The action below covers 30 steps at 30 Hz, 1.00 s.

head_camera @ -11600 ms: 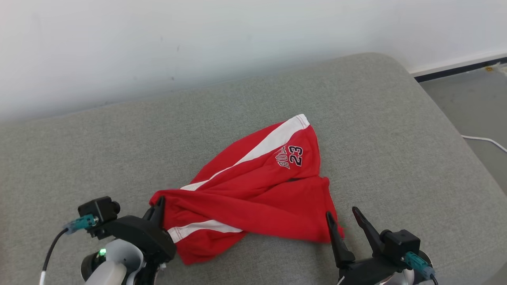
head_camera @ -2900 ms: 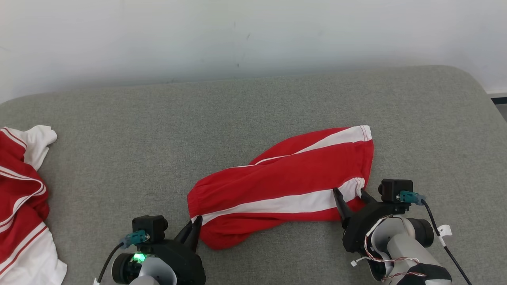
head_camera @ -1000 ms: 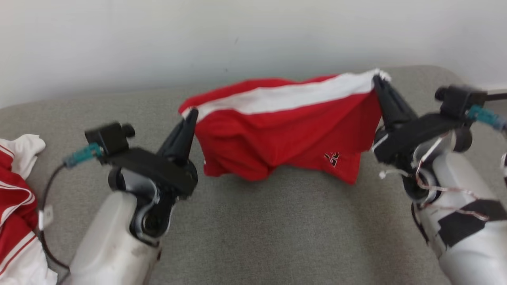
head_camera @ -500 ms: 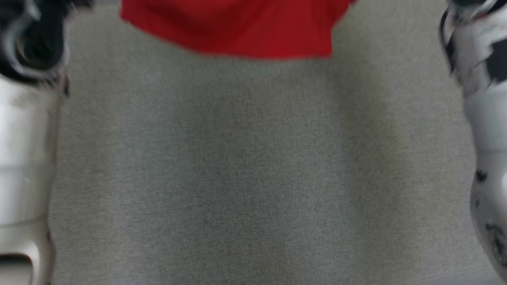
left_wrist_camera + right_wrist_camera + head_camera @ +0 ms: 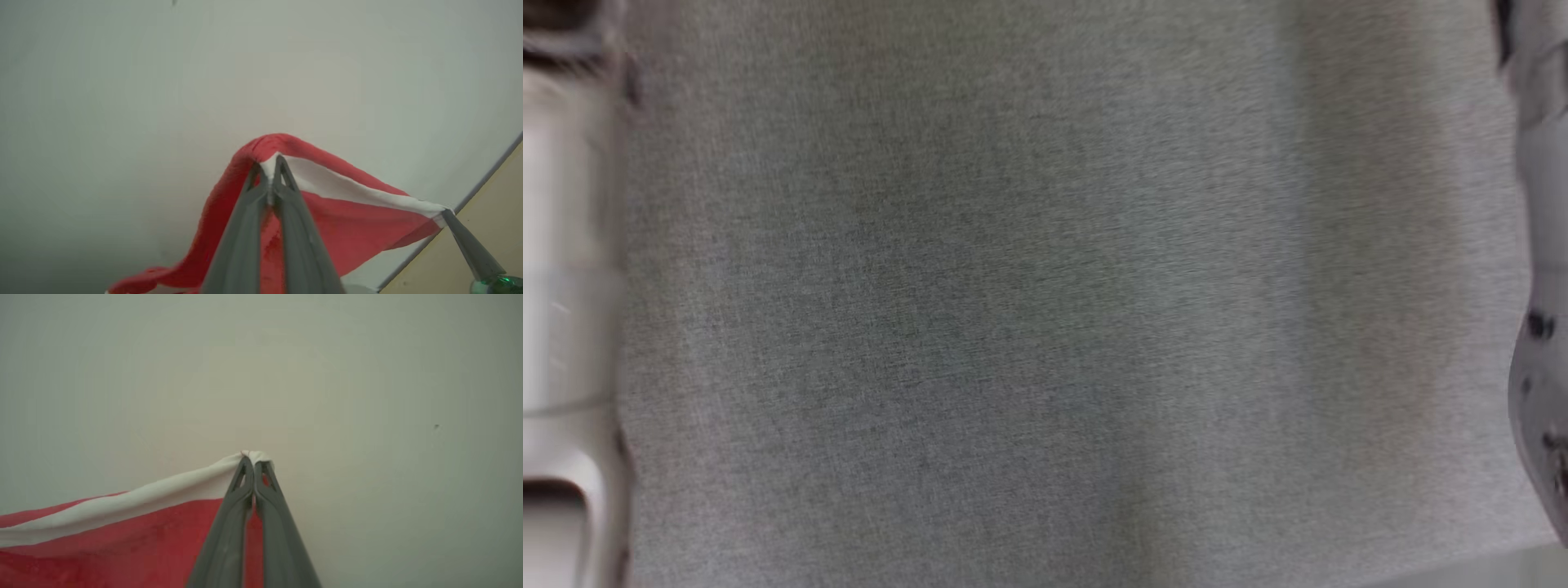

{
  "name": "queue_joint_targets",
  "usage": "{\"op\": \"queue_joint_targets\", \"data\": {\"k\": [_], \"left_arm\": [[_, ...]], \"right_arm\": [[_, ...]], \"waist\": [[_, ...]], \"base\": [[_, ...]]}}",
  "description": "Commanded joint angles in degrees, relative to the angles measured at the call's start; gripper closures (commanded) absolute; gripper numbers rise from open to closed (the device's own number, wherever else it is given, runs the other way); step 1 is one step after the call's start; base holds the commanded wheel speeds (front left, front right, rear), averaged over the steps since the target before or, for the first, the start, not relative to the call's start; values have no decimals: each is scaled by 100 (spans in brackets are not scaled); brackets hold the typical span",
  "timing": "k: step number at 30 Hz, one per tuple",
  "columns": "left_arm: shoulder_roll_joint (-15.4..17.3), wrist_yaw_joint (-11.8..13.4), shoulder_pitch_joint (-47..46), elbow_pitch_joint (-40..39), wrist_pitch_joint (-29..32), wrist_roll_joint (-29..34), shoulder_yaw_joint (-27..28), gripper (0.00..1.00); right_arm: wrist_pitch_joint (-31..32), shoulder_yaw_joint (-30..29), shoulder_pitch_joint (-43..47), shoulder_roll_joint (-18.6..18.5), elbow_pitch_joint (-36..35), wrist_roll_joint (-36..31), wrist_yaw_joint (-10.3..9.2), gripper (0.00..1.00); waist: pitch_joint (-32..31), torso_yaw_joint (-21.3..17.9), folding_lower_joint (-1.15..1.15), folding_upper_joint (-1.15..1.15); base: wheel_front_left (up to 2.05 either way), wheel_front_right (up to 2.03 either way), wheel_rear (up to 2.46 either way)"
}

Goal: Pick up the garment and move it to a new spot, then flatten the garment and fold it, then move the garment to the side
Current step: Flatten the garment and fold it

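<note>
The garment (image 5: 351, 220), red shorts with a white stripe, hangs stretched in the air against a pale wall. In the left wrist view my left gripper (image 5: 269, 165) is shut on its white-striped edge at one end. The other end is pinched by my right gripper (image 5: 447, 212), far right in that same view. In the right wrist view the right gripper (image 5: 253, 459) is shut on the white corner, and the garment (image 5: 122, 539) trails off to the lower left. My pale forearms (image 5: 564, 327) (image 5: 1539, 343) stand blurred at both edges of the head view.
The grey fabric surface (image 5: 1045, 310) spreads across the head view, blurred by motion. A plain pale wall (image 5: 367, 375) lies behind the lifted shorts. A tan strip (image 5: 482, 228) with a dark border crosses the lower right of the left wrist view.
Both grippers lifted the shorts off the grey surface and raised them high. The head view tilted down, so the shorts and grippers left it through the top.
</note>
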Motion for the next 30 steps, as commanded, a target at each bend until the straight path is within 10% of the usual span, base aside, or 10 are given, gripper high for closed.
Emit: {"op": "queue_joint_targets", "data": {"k": [1,10,18,30], "left_arm": [[0,-35,212,6,-38,-28,-117,100],[234,-30,2131,-788,-218,-1145,-1024,100],[515,-33,3693,-1234,-255,-1752,-1318,100],[752,168,5326,-1312,-10,-1677,-1911,100]], "right_arm": [[-25,105,151,-114,-72,9,-16,100],[340,997,2025,-787,-804,712,-16,100],[1646,305,4281,-1247,-2413,1213,-16,100],[4683,-1169,7424,-509,-4589,554,-16,100]], "waist": [[178,144,-3,-2],[-643,314,-3,-2],[-1750,320,-3,-2],[-2960,270,-3,-2]], "base": [[0,0,0],[0,0,0],[0,0,0],[0,0,0]]}}
